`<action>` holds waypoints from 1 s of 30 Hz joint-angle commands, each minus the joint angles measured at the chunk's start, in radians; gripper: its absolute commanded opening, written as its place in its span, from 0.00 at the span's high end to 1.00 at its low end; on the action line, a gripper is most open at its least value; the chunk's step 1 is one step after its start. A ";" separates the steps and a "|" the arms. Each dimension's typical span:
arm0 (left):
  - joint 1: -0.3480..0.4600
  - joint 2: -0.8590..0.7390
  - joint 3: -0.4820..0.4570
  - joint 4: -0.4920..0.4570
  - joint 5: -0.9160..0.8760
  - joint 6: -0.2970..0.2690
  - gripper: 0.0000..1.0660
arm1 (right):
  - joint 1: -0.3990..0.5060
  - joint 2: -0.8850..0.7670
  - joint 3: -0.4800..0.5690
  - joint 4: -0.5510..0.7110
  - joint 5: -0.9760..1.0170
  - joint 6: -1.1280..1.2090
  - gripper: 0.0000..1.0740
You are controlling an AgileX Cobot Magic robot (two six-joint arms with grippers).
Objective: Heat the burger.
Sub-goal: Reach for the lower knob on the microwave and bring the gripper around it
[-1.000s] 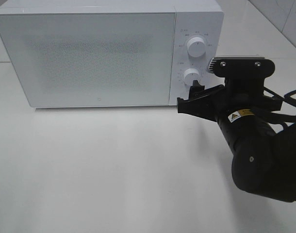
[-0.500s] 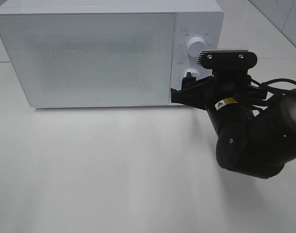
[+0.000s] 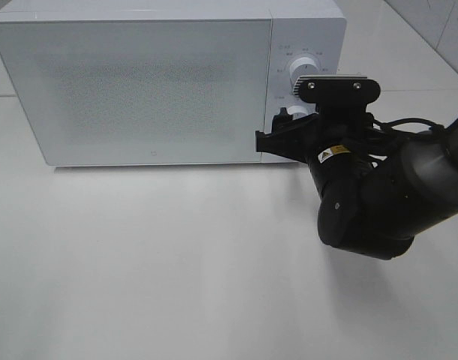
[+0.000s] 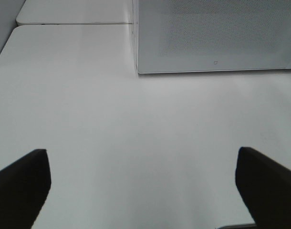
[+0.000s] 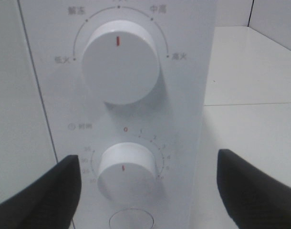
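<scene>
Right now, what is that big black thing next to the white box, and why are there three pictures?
The white box is a microwave standing on a white table, with its door shut. The black thing is a robot arm. At its end is a tool with two fingers for grabbing, like a hand.

The three pictures come from three cameras. One looks down from high up and sees the microwave and the right arm. One sits on the right arm's wrist: it looks straight at the microwave's two round knobs, the top knob and the bottom knob. The dark shapes at the sides are the tool's fingers, spread open, holding nothing.

The last camera sits on the other arm's wrist. Its tool is open too, over bare table, far from the microwave.

No burger shows in any picture.
</scene>
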 commanded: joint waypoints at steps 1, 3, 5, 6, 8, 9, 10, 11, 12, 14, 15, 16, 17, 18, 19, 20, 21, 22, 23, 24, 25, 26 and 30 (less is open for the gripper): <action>0.000 -0.018 0.003 0.000 -0.009 -0.006 0.08 | -0.024 0.001 -0.027 -0.037 -0.052 0.019 0.29; 0.000 -0.018 0.003 0.000 -0.009 -0.006 0.08 | -0.024 0.006 -0.033 -0.037 -0.052 0.019 0.29; 0.000 -0.018 0.003 0.000 -0.009 -0.006 0.08 | -0.024 0.016 -0.042 -0.037 -0.051 0.019 0.29; 0.000 -0.018 0.003 0.002 -0.009 -0.006 0.08 | -0.024 0.028 -0.054 -0.040 -0.037 0.019 0.29; 0.000 -0.018 0.003 0.002 -0.009 -0.006 0.08 | -0.024 0.035 -0.060 -0.047 -0.030 0.019 0.29; 0.000 -0.018 0.003 0.002 -0.009 -0.006 0.08 | -0.024 0.053 -0.075 -0.055 -0.030 0.019 0.29; 0.000 -0.018 0.003 0.002 -0.009 -0.006 0.08 | -0.024 0.053 -0.075 -0.055 -0.030 0.019 0.29; 0.000 -0.018 0.003 0.002 -0.009 -0.006 0.08 | -0.024 0.061 -0.080 -0.055 -0.029 0.019 0.29; 0.000 -0.018 0.003 0.002 -0.009 -0.006 0.08 | -0.024 0.072 -0.088 -0.055 -0.023 0.019 0.29; 0.000 -0.018 0.003 0.002 -0.009 -0.006 0.08 | -0.024 0.076 -0.089 -0.056 -0.022 0.019 0.29; 0.000 -0.018 0.003 0.002 -0.009 -0.006 0.08 | -0.024 0.081 -0.091 -0.058 -0.020 0.019 0.29; 0.000 -0.018 0.003 0.002 -0.009 -0.006 0.08 | -0.024 0.081 -0.091 -0.058 -0.020 0.019 0.29; 0.000 -0.018 0.003 0.002 -0.009 -0.006 0.08 | -0.024 0.088 -0.091 -0.061 -0.016 0.024 0.29; 0.000 -0.018 0.003 0.002 -0.009 -0.006 0.08 | -0.024 0.088 -0.091 -0.061 -0.016 0.024 0.29; 0.000 -0.018 0.003 0.002 -0.009 -0.006 0.08 | -0.024 0.094 -0.091 -0.061 -0.015 0.024 0.29; 0.000 -0.018 0.003 0.002 -0.009 -0.006 0.08 | -0.024 0.099 -0.091 -0.064 -0.013 0.024 0.29; 0.000 -0.018 0.003 0.002 -0.009 -0.006 0.08 | -0.024 0.099 -0.091 -0.064 -0.013 0.024 0.29; 0.000 -0.018 0.003 0.002 -0.009 -0.006 0.08 | -0.024 0.104 -0.092 -0.068 -0.013 0.027 0.29; 0.000 -0.018 0.003 0.002 -0.009 -0.006 0.08 | -0.024 0.107 -0.097 -0.068 -0.013 0.027 0.29; 0.000 -0.018 0.003 0.002 -0.009 -0.006 0.08 | -0.024 0.107 -0.097 -0.068 -0.013 0.027 0.29; 0.000 -0.018 0.003 0.002 -0.009 -0.006 0.08 | -0.024 0.110 -0.105 -0.070 -0.008 0.028 0.29; 0.000 -0.018 0.003 0.002 -0.009 -0.006 0.08 | -0.024 0.110 -0.112 -0.070 -0.006 0.029 0.29; 0.000 -0.018 0.003 0.002 -0.009 -0.006 0.08 | -0.024 0.119 -0.127 -0.074 -0.001 0.030 0.29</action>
